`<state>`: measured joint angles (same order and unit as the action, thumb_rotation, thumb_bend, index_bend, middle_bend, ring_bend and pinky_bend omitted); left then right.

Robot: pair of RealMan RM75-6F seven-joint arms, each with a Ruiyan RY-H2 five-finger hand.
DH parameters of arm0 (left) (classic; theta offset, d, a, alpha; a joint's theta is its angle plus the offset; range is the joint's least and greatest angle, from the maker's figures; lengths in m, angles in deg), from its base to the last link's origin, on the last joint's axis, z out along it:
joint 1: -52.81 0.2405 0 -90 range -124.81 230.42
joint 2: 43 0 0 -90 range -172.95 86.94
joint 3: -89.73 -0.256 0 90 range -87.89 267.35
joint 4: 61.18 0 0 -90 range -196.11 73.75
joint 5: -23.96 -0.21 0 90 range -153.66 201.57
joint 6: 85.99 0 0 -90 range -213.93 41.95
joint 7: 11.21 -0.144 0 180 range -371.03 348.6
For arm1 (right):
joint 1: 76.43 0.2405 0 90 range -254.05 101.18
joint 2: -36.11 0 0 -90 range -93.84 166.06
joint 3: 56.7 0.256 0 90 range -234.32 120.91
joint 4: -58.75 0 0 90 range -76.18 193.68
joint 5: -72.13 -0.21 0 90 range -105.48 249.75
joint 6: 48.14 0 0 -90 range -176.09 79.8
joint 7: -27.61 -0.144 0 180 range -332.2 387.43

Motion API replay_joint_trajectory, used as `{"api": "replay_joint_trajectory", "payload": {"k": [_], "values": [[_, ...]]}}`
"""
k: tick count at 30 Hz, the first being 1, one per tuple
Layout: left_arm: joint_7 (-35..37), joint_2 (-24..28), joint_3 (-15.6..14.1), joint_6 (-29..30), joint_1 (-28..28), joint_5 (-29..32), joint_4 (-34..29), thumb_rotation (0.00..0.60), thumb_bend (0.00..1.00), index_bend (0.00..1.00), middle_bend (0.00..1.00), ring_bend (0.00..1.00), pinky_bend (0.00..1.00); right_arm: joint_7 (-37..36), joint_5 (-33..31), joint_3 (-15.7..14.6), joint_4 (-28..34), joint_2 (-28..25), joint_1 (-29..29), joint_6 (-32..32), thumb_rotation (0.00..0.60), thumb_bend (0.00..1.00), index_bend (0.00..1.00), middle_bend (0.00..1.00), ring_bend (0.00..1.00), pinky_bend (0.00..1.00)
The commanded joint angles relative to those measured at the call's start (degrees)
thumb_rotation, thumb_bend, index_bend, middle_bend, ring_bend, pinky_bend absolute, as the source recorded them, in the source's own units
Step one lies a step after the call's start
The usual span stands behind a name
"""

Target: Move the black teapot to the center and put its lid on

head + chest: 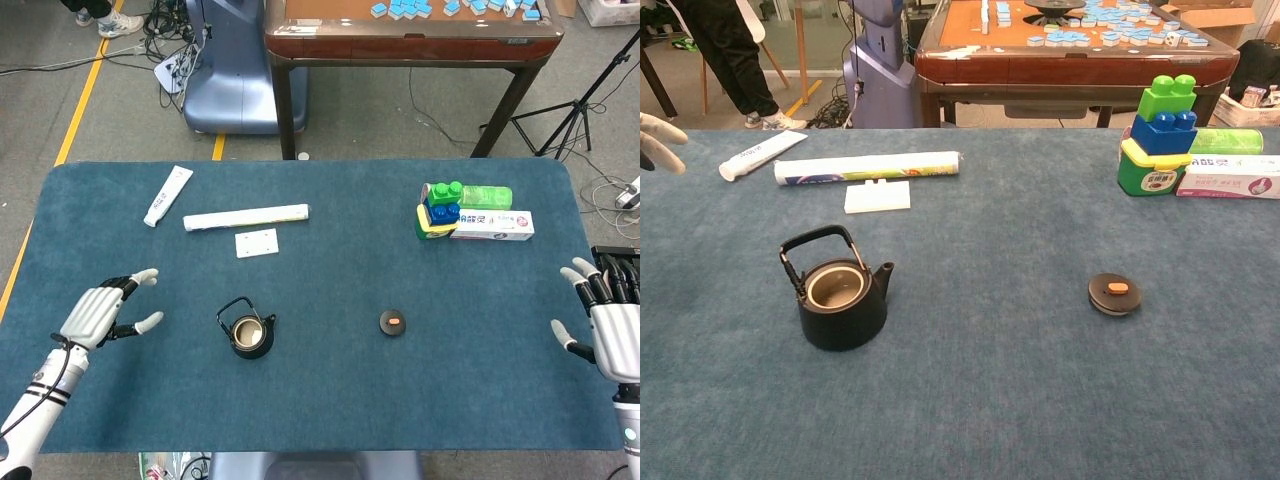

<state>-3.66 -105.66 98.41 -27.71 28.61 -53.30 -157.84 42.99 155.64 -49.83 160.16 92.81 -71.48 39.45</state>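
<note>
Nothing is done yet: the teapot [247,334] is sitting left of center on the tabletop [330,260], uncovered, with the lid [393,323] lying well apart to its right. Left robot hand [103,313] and right robot hand [612,328] are hovering spread and empty.

Black teapot [841,300], black lid [1114,293] with orange knob, blue table cloth [990,400]

Bare cloth separates left robot hand [103,312] and teapot [247,334].
</note>
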Motion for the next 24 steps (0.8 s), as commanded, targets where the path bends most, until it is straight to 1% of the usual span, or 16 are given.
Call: {"api": "replay_joint_trajectory", "payload": {"k": [1,4,10,16,21,24], "values": [[-2.7,-0.72,0.72,-3.87,-2.88,3.53,0.47,0.0,0.11,0.21,0.24,0.21,0.18,-0.13,-0.09,-0.06,-0.13,0.02,-0.13,0.1,0.6,0.28,0.22,0.19,0.0,0.05],[-5.93,-1.88,0.84,-5.73,-4.6,6.19,0.88,0.0,0.11,0.25,0.24,0.21,0.18,-0.44,-0.34,-0.11,-0.37,0.14,-0.27,0.1,0.6,0.28,0.22,0.19,0.0,0.05],[-11.56,-4.81,1.07,-7.83,-7.42,11.78,2.21,0.0,0.11,0.26,0.24,0.21,0.18,-0.8,-0.9,-0.15,-0.94,0.26,-0.33,-0.24,0.6,0.28,0.22,0.19,0.0,0.05],[-16.71,-7.54,0.44,-10.44,-10.39,17.23,3.16,0.0,0.11,0.28,0.24,0.21,0.17,-1.13,-1.28,-0.29,-1.23,0.37,-0.51,-0.41,0.6,0.28,0.22,0.19,0.0,0.05],[-19.52,-9.49,-0.37,-11.98,-12.46,20.09,3.67,0.0,0.11,0.29,0.24,0.21,0.17,-1.23,-1.58,-0.42,-1.34,0.26,-0.86,-0.22,0.6,0.28,0.22,0.19,0.0,0.05],[-20.36,-10.33,-0.71,-12.37,-13.36,20.79,3.52,0.0,0.11,0.29,0.24,0.21,0.16,-1.46,-1.73,-0.46,-1.47,0.22,-1.11,-0.01,0.6,0.28,0.22,0.19,0.0,0.05]]}}
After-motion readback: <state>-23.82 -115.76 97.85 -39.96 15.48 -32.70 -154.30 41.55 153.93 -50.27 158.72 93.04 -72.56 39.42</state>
